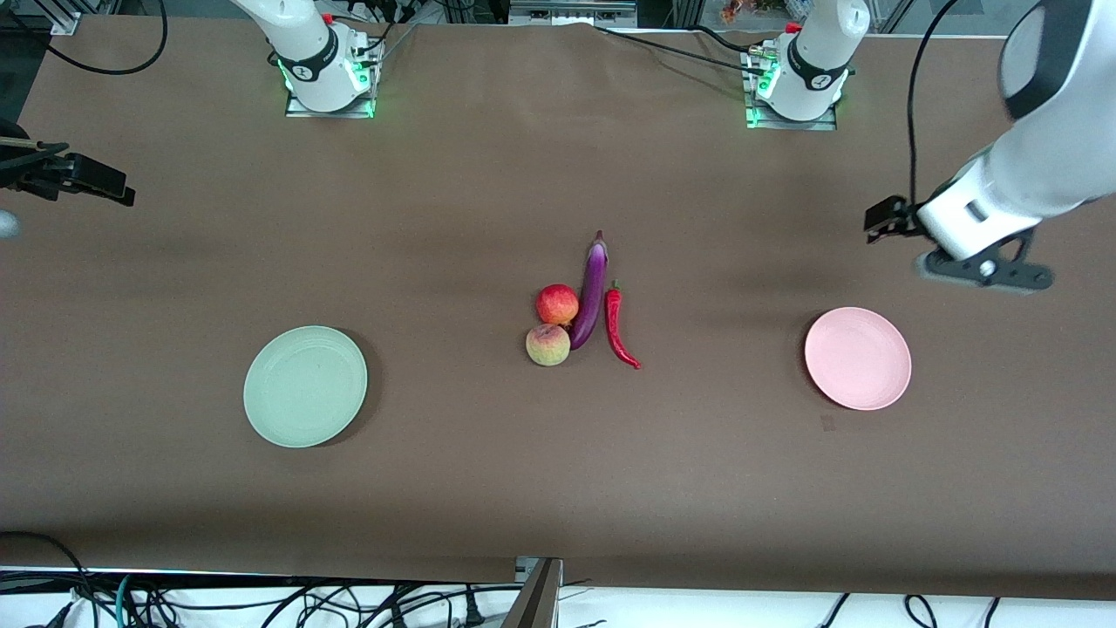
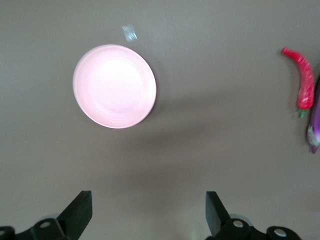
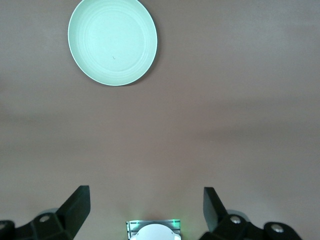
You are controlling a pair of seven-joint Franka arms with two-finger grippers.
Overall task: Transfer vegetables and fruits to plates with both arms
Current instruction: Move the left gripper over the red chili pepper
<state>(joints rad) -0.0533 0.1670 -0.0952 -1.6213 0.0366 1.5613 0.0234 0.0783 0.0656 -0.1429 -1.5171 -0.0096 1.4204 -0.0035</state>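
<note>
In the middle of the table lie a long purple eggplant [image 1: 593,292] and a red chili pepper [image 1: 617,327], side by side. A red apple [image 1: 557,303] and a yellowish-pink peach [image 1: 547,344] touch the eggplant on its other flank. The mint green plate [image 1: 305,385] lies bare toward the right arm's end, the pink plate [image 1: 858,358] bare toward the left arm's end. My left gripper [image 2: 149,210] hangs open and holds nothing, high over bare cloth beside the pink plate [image 2: 114,86]. My right gripper [image 3: 146,207] is open with nothing in it too, high above the table's edge, the green plate [image 3: 112,41] in its view.
Brown cloth covers the whole table. Both arm bases [image 1: 324,65] [image 1: 806,74] stand along the edge farthest from the front camera. Cables trail off the table's near edge and corners. The left wrist view catches the chili [image 2: 302,80] and the eggplant's tip [image 2: 315,125] at its border.
</note>
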